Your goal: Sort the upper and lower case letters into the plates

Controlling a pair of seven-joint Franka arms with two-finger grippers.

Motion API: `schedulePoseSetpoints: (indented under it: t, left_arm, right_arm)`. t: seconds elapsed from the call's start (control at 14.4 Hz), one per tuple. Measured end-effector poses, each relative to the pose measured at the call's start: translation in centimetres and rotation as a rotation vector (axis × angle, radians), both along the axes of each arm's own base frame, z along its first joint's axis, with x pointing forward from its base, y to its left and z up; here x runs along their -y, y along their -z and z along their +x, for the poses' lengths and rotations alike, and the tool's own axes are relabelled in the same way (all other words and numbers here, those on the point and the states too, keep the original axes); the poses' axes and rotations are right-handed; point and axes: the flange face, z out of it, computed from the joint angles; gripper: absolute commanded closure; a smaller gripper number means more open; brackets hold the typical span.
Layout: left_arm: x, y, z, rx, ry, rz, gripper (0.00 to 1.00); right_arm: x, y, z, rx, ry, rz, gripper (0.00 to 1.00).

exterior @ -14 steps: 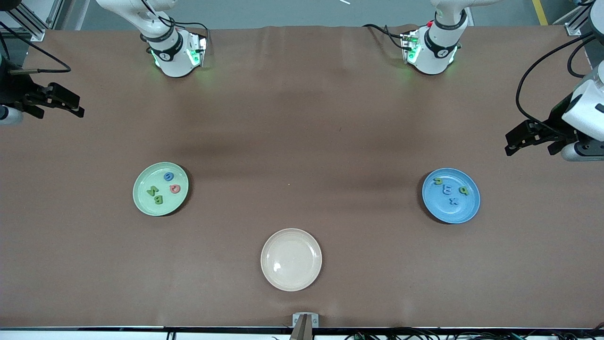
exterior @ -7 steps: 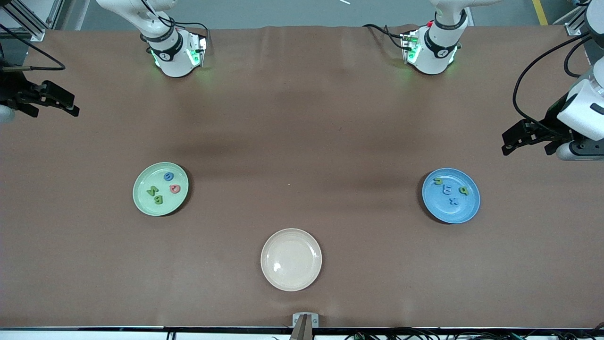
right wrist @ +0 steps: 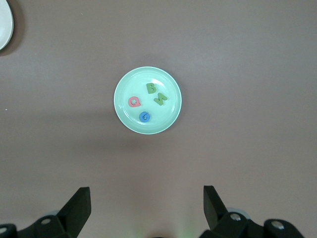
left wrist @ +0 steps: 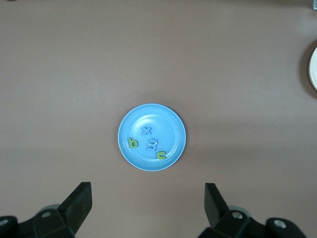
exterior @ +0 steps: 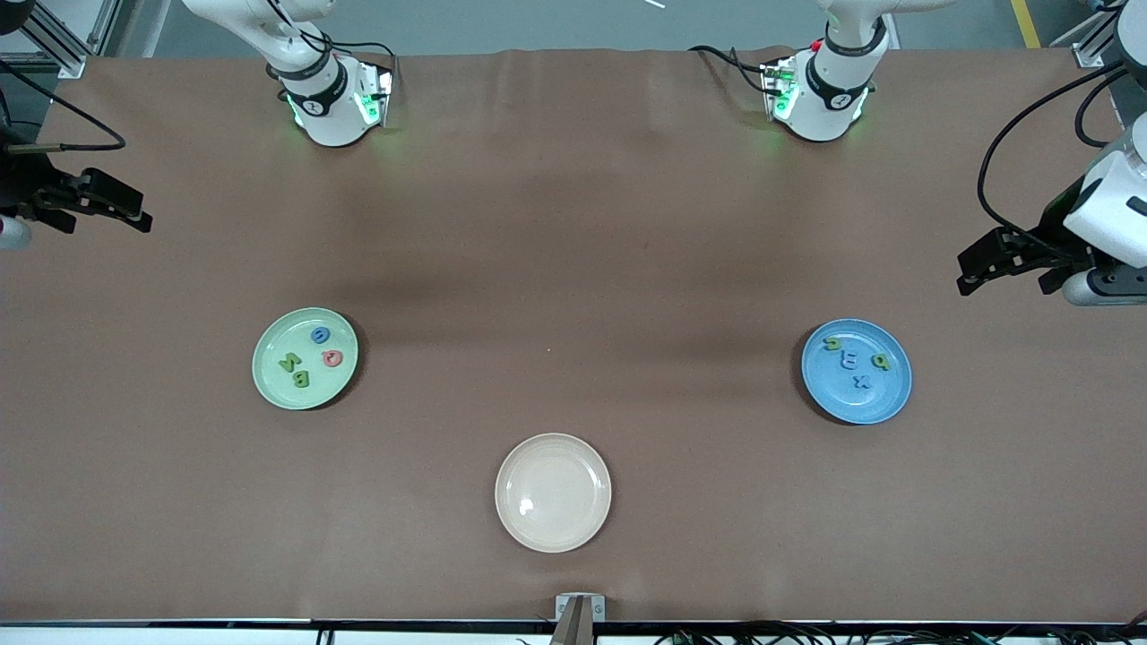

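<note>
Front view, plates: the round pale mint green plate (exterior: 305,358) lies toward the right arm's end of the table and carries four foam letters, a blue G (exterior: 320,335), a pink Q (exterior: 332,358), a green N (exterior: 289,363) and a green B (exterior: 302,379). The round medium blue plate (exterior: 856,371) lies toward the left arm's end with four small-case letters. The round cream-beige plate (exterior: 553,492) sits between them, nearer the camera, and is bare.

Front view, grippers: the right gripper (exterior: 112,208) hangs at the table's edge at about 10 o'clock from the mint plate; the left gripper (exterior: 986,264) hangs at about 2 o'clock from the blue plate. Both stand wide open and carry nothing.

Front view, change: over the last second both grippers only drifted slightly at the table's ends; no plate or letter has shifted.

Left wrist view: the blue plate shows a blue x (left wrist: 145,131), a green b (left wrist: 132,144), a blue letter (left wrist: 152,145) and a green one (left wrist: 161,154) at 5 o'clock on the plate. The open left gripper's fingers (left wrist: 79,202) are well apart from it.

Right wrist view: capitals in the mint plate (right wrist: 147,100); the open right gripper's fingers (right wrist: 77,206) are empty.

Meaning: no loose letter shows on the table, so the sorting looks finished and both arms appear to be parked and waiting.
</note>
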Motion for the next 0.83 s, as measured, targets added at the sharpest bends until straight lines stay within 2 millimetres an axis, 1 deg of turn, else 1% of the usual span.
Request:
schedulePoseSetpoints:
  t: [0.21, 0.62, 0.83]
  left_arm:
    - [0.0, -0.1, 0.0, 0.002, 0.000, 0.000, 0.00]
    - [-0.1, -2.7, 0.1, 0.054, -0.003, -0.005, 0.00]
    - [-0.5, -2.9, 0.1, 0.058, -0.007, -0.004, 0.00]
  right_arm:
    - [-0.7, -0.3, 0.1, 0.010, -0.013, 0.000, 0.00]
    - [-0.7, -0.3, 0.1, 0.011, -0.009, 0.015, 0.00]
    - [-0.6, -0.3, 0.1, 0.012, -0.006, 0.022, 0.00]
